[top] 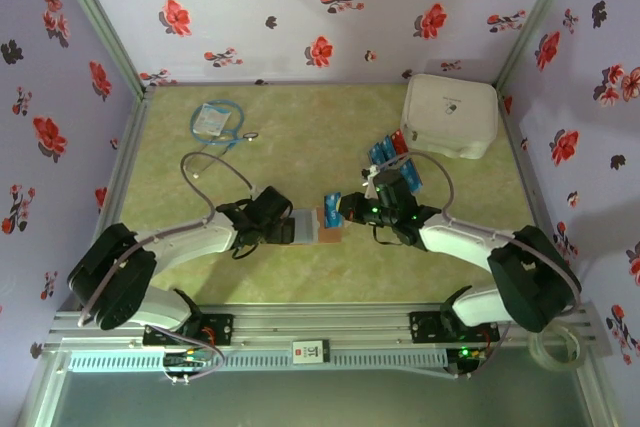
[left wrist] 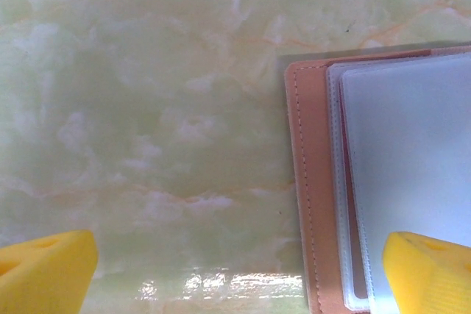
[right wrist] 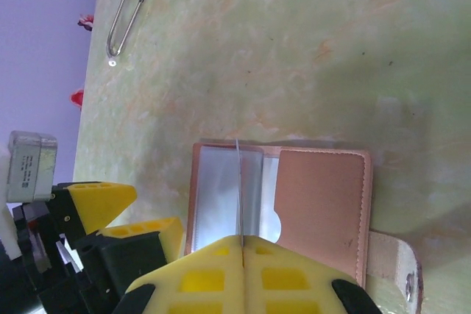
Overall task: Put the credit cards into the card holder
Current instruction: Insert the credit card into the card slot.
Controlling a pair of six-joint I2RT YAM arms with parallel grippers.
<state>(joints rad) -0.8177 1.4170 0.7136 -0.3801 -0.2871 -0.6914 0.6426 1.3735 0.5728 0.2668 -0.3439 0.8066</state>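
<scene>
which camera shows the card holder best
The right wrist view: the card holder lies open and nearly whole, with clear sleeves, brown flap and snap strap. The left wrist view crops it to a stitched edge and sleeves; the top view has the card holder small and partly hidden between the two arms.

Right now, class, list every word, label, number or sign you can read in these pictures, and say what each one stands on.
No text is legible.
Case: small dark mark on the lid, too small to read.
Packet: print, blurred.
Cards: white markings, too small.
Rail tag: dark marks, too small.
Grey box: fine print on its label, blurred.
Holder: no text seen.
</scene>
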